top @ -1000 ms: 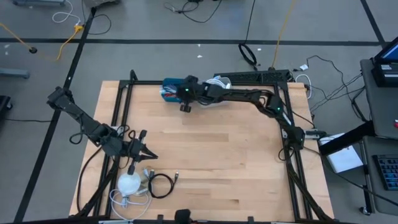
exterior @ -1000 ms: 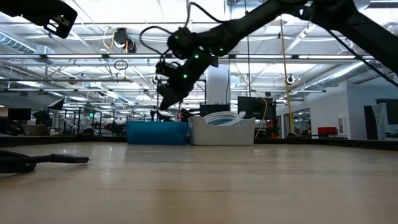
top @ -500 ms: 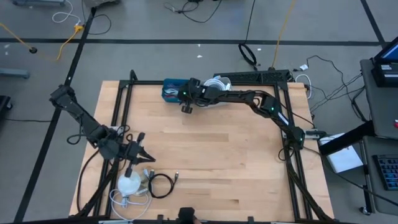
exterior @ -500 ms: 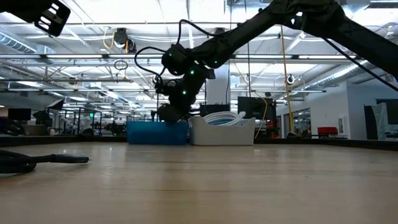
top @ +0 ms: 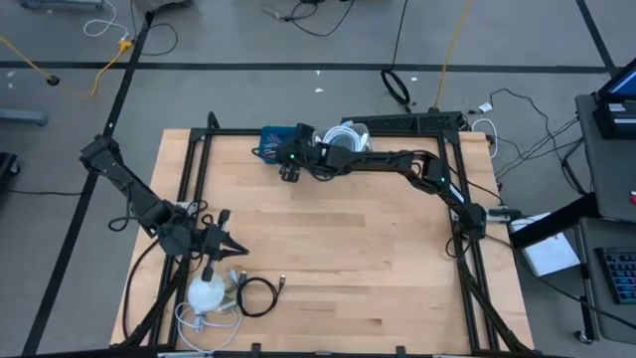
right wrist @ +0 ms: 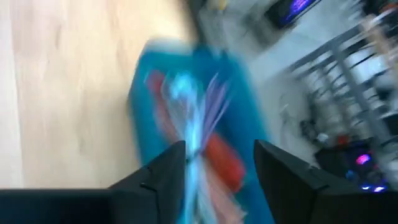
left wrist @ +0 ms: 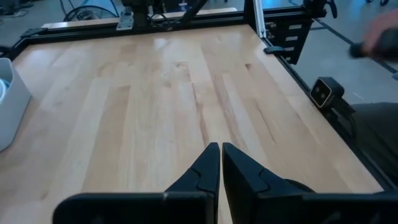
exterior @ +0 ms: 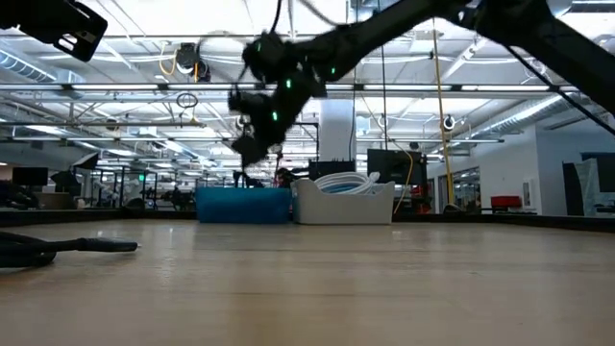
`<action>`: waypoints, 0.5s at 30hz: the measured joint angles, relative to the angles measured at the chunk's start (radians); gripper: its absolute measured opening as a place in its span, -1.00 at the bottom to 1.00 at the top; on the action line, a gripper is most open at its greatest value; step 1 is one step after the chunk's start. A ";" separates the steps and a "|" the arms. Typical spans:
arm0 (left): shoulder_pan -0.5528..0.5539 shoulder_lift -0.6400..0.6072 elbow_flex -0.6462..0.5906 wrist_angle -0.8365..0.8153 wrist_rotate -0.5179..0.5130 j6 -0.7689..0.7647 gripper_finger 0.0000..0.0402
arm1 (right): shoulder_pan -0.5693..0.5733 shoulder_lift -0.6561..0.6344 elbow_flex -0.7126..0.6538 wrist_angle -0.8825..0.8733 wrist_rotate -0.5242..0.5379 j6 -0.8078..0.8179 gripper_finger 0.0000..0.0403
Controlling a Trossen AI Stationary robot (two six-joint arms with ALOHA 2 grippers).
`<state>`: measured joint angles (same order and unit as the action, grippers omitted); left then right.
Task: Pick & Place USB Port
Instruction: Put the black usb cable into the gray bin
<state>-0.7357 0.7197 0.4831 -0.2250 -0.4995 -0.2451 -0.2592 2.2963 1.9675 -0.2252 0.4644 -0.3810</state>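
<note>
Right gripper (right wrist: 214, 155), fingers spread and empty, hovers over the blue bin (top: 275, 141) at the table's far edge; the USB part is presumably among the bin's blurred contents. A clean release needs the jaws centred above the bin. Left gripper (left wrist: 220, 163), pressed together, waits above the wooden table (top: 378, 268). Open workshop behind.
</note>
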 joint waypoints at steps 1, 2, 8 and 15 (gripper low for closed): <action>0.000 0.000 0.000 -0.002 0.000 0.000 -0.89 | 0.012 -0.015 0.002 0.022 0.010 -0.002 -0.06; 0.000 0.000 0.000 -0.003 0.000 0.000 -0.89 | 0.023 -0.040 0.003 0.013 0.009 0.010 -0.02; 0.000 0.000 0.000 0.000 -0.008 0.007 -0.89 | 0.136 -0.196 0.004 -0.169 -0.237 0.240 0.07; 0.001 -0.006 0.000 0.024 -0.052 0.002 -0.89 | 0.406 -0.208 -0.069 -0.263 -0.380 0.393 0.02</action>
<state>-0.7345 0.7133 0.4834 -0.2007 -0.5518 -0.2428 0.1468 2.0887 1.8982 -0.4882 0.0845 0.0115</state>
